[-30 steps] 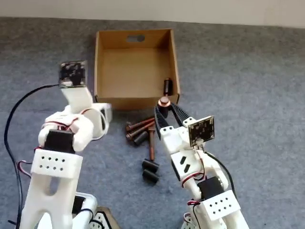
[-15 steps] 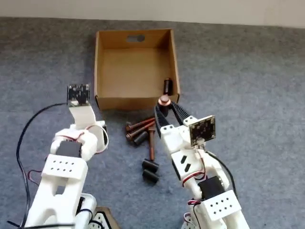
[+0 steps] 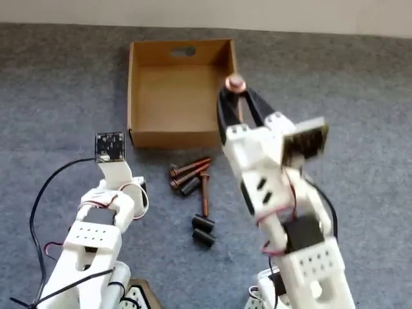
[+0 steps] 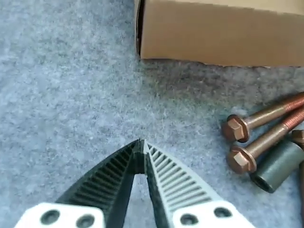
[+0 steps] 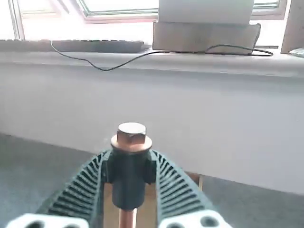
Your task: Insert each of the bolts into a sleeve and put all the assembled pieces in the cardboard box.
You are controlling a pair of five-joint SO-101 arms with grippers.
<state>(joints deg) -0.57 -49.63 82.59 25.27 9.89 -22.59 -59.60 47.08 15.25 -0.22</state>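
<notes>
My right gripper is raised over the right wall of the cardboard box. It is shut on a dark sleeve with a copper bolt through it, head upward. Between the fingers of the right gripper the bolt's shank shows below the sleeve. My left gripper is shut with nothing in it, low over the carpet near the box's front left corner. Three loose bolts lie on the carpet in front of the box, with a sleeve beside them.
Two more dark sleeves lie on the carpet nearer the arms' bases. Two bolt heads and a sleeve lie to the right of my left gripper's tip. The grey carpet right of the box is bare.
My right gripper has risen from in front of the box, carrying the bolt and sleeve up over the box's right wall. The left arm has drawn back and lowered.
</notes>
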